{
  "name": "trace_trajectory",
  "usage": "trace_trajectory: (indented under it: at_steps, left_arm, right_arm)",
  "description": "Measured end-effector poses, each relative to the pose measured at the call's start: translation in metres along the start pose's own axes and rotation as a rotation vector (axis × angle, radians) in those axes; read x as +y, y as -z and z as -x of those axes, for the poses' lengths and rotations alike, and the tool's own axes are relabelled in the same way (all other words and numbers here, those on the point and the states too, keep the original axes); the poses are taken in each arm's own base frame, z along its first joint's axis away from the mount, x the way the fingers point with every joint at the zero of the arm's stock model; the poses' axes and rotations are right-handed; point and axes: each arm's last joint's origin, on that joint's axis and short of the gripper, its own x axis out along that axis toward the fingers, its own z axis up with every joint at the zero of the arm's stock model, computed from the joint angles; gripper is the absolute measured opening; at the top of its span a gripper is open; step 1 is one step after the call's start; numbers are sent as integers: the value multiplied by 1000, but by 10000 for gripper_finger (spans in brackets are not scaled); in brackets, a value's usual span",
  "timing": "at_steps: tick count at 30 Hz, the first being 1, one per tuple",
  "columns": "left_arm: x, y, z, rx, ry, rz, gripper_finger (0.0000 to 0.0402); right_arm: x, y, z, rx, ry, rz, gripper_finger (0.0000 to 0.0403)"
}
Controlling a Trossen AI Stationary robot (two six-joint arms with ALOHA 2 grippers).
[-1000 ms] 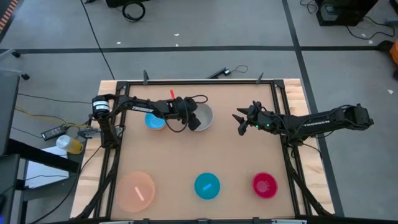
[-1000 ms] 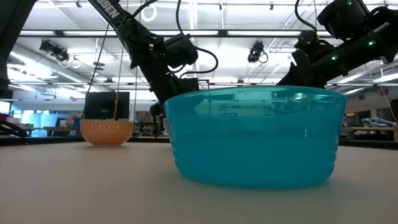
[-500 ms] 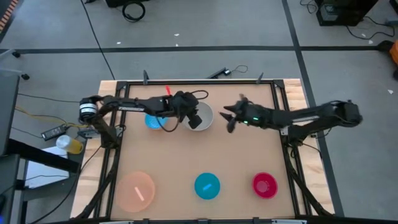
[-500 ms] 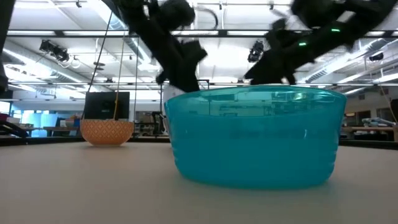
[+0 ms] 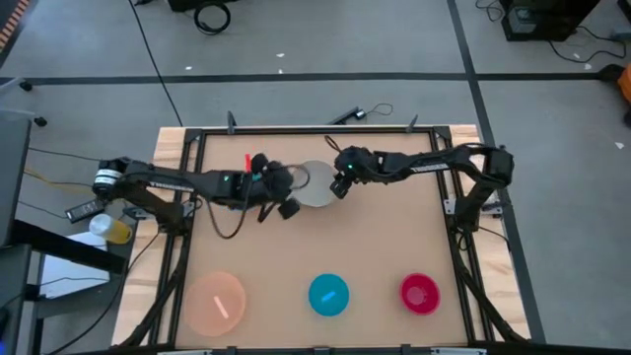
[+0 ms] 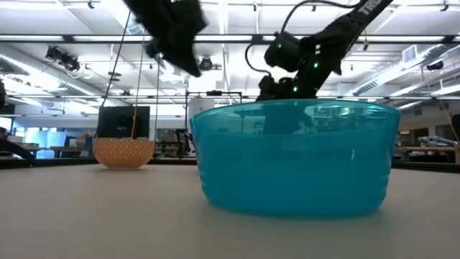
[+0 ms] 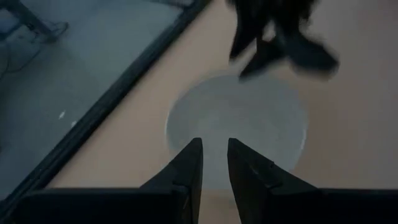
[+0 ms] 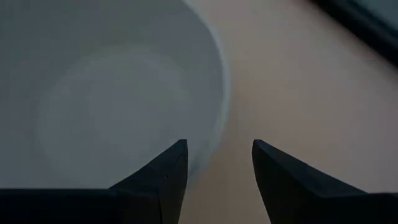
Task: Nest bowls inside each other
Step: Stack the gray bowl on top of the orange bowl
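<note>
Surface: a tan table [image 5: 375,247] with a dark frame is standing on grey floor; the low view is looking across it into a lit hall with ceiling strip lights.

Front row: the pale peach bowl [image 5: 217,301], teal bowl [image 5: 328,294] and magenta-red bowl [image 5: 420,293] are sitting apart in a line along the near edge, none nested yet. The teal one is filling the low view.

Task bowl: the white-grey bowl [image 5: 314,184] is sitting upright near the far rail, about midway across, between the two grippers.

Light blue bowl: I cannot find it; it may be lying under the left arm.

Left gripper [image 7: 214,160]: its fingers are standing narrow with a slim gap and nothing between them. It is hovering on the bowl's left side, pointing across the bowl toward the other arm.

Right gripper [image 8: 219,163]: its fingers are about half open and empty, straddling the bowl's right rim, one finger over the inside, one over bare table. Whether they are touching the rim I cannot tell.

Key relation: the rim is running between the right fingers, so the right arm seems better placed to pinch; a round bowl has no long axis to line up.

Room: open table is lying between this bowl and the front row; the far rail is close behind, and the two grippers are crowding each other over the bowl.
</note>
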Motion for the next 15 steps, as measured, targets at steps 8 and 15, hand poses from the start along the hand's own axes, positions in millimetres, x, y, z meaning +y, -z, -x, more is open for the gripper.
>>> trace_trajectory:
  at_steps: [8, 15]
  left_arm:
    - [-14, 30, 13, 75, 9, 64, 78]
    - [-14, 34, 13, 95, -19, 103, 78]
  right_arm:
    - [-4, 3, -15, 34, -79, 33, 135]
    - [27, -12, 8, -173, -189, 219, 18]
